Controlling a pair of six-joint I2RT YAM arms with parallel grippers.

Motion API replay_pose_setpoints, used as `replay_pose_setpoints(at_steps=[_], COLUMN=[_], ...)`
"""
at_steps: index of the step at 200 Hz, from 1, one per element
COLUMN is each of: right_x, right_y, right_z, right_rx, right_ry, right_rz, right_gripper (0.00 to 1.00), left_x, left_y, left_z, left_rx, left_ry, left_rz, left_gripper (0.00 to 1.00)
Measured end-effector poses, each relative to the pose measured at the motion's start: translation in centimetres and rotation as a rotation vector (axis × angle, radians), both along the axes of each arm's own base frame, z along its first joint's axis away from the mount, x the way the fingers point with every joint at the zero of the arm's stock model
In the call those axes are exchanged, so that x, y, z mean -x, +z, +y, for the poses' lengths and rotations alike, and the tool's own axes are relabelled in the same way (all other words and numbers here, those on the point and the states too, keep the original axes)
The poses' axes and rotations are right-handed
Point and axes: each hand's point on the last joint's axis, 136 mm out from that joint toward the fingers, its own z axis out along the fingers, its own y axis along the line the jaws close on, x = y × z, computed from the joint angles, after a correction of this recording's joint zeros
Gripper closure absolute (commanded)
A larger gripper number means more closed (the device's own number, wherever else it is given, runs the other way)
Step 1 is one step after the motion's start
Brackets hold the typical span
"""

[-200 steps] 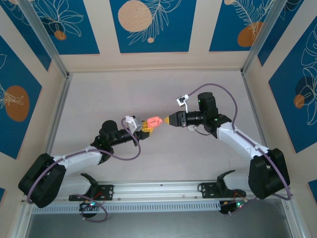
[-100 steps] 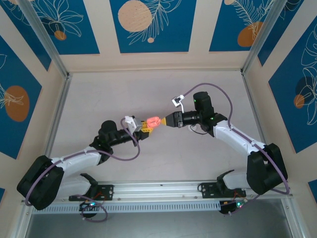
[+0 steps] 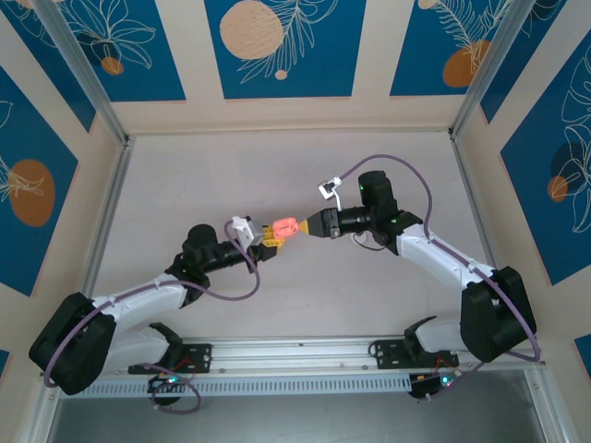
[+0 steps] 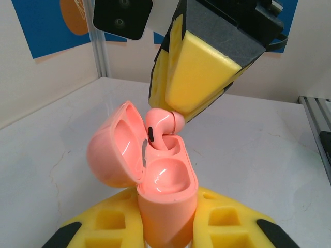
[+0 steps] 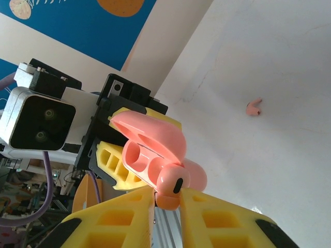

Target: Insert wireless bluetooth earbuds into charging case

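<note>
While the left hand (image 3: 269,234) clamps the base of the charging case (image 4: 166,192), the case sticks out level from its fingers toward the right hand. The lid is swung open to one side and both sockets face the right hand. The socket nearer the left hand is bare, and the farther one has the earbud (image 4: 163,123) at its mouth.

The earbud's long axis runs roughly level into that socket, stem first, with the head outermost, toward the right hand. The stem tip looks past the rim; how deep, I cannot tell.

The right hand (image 3: 308,224) is narrow, pinched on the earbud's head, tip to tip with the left hand.

My judgement: the coming move is a short push along the stem's axis toward the left hand. The right hand does the work and the left only braces.

A second earbud (image 5: 253,106) lies on the table (image 3: 277,166), well apart from the right hand, off to its side.

Against a second ago, the right hand has closed a visible gap to the case. The left hand and case sit about where they were.
</note>
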Motion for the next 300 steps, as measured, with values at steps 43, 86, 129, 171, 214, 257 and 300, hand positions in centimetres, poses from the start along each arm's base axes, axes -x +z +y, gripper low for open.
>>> replay_pose_setpoints(at_steps=[43, 86, 129, 171, 214, 257, 300], right_x=[0.1, 0.4, 0.6, 0.7, 0.9, 1.2, 1.3], right_y=[0.0, 0.1, 0.7, 0.7, 0.8, 0.8, 1.0], right_z=[0.0, 0.4, 0.8, 0.9, 1.4, 1.8, 2.2], right_rx=[0.0, -0.001, -0.007, -0.007, -0.008, -0.006, -0.008], right_ry=[0.002, 0.015, 0.028, 0.032, 0.049, 0.062, 0.07], right_rz=[0.0, -0.001, -0.014, -0.014, -0.016, -0.013, -0.02], right_gripper=[0.79, 0.8, 0.8, 0.8, 0.8, 0.79, 0.75], left_x=[0.0, -0.1, -0.1, -0.1, -0.1, -0.1, -0.1], left_y=[-0.2, -0.4, -0.3, -0.2, -0.1, -0.3, -0.3], left_z=[0.0, 0.1, 0.2, 0.2, 0.3, 0.4, 0.4], left_rx=[-0.006, -0.014, -0.013, -0.012, -0.011, -0.019, -0.02], left_ry=[0.001, 0.011, 0.015, 0.015, 0.022, 0.023, 0.026], left_rz=[0.005, 0.014, 0.011, 0.01, 0.006, 0.012, 0.013], left_gripper=[0.89, 0.89, 0.89, 0.89, 0.89, 0.89, 0.89])
